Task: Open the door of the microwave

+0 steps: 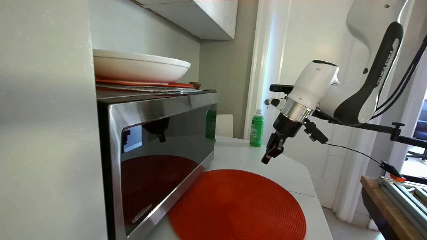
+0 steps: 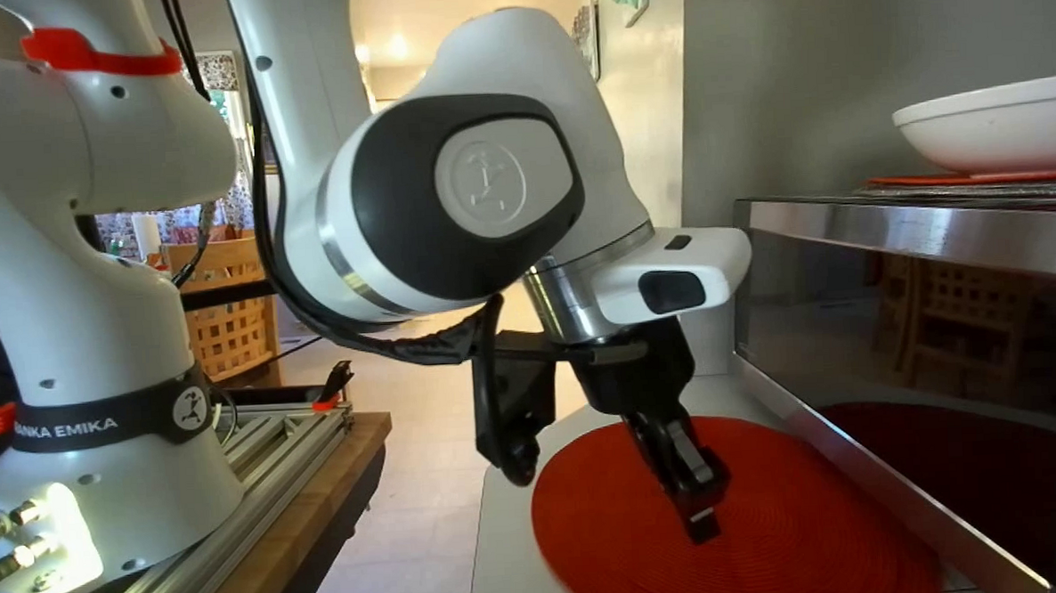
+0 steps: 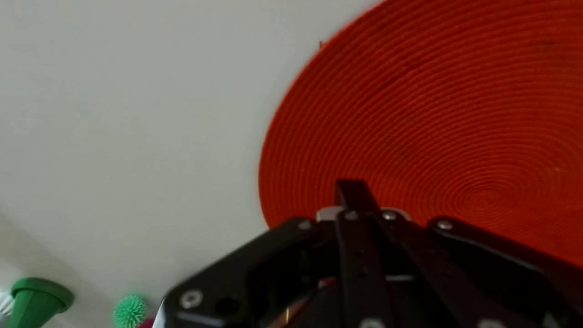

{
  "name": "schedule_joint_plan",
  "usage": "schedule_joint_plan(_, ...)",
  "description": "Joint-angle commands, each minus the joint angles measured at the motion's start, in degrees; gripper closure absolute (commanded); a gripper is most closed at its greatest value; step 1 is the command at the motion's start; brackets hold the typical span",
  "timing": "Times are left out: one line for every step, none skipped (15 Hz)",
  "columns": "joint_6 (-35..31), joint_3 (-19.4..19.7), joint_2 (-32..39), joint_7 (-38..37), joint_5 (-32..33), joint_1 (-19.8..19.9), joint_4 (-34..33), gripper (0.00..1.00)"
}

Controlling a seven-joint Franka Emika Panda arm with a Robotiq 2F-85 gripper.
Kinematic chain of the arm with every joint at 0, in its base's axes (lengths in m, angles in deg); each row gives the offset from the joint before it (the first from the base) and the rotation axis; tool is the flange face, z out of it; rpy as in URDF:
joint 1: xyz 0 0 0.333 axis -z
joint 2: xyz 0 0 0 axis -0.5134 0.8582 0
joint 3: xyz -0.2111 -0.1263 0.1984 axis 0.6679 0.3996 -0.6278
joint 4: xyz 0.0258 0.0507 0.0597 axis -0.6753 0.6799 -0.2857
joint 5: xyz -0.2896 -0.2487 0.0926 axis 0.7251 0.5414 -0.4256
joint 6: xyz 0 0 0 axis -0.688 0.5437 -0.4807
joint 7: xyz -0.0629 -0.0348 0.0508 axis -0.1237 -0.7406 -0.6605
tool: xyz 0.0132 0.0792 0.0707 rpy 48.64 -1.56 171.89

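Observation:
The microwave [image 1: 104, 166] is a boxy steel and black oven on the white table. Its door [image 1: 163, 143] has a steel frame and a dark reflective window, and is shut. The door [image 2: 922, 333] also shows in both exterior views. My gripper [image 1: 268, 157] points down and is apart from the door, in front of it. In an exterior view the gripper [image 2: 703, 513] appears over the red mat. In the wrist view the gripper [image 3: 354, 193] has its fingers together with nothing seen between them. The microwave is out of the wrist view.
A round red mat [image 1: 237, 203] lies before the microwave. A white bowl [image 1: 143, 68] sits on top of it. A green bottle [image 1: 256, 130] stands at the table's far end. A white cabinet [image 1: 213, 16] hangs above. A green cup-shaped thing [image 3: 38, 300] and green spiky ball [image 3: 129, 311] show.

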Motion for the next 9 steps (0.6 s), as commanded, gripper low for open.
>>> schedule_joint_plan(0.5,-3.4,-3.0,2.4,2.1,5.1,2.7,0.73)
schedule_joint_plan(0.2,-4.0,-3.4,2.6,2.5,6.1,3.1,0.67)
schedule_joint_plan(-0.2,-4.6,-4.1,2.7,2.7,7.0,3.7,0.60)
schedule_joint_plan(0.1,-5.4,-4.6,2.5,2.8,7.8,4.4,0.52)
schedule_joint_plan(-0.4,-6.1,-5.3,2.4,3.0,8.5,4.8,0.45)
schedule_joint_plan(-0.9,-7.0,-5.5,2.4,3.4,9.4,5.2,0.39)
schedule_joint_plan(-1.6,-7.9,-5.5,2.3,3.7,10.1,5.5,0.31)
schedule_joint_plan(-2.1,-8.8,-5.8,2.0,4.2,10.7,5.9,0.24)
schedule_joint_plan(-2.1,-10.0,-5.7,1.3,5.0,11.5,6.6,0.16)
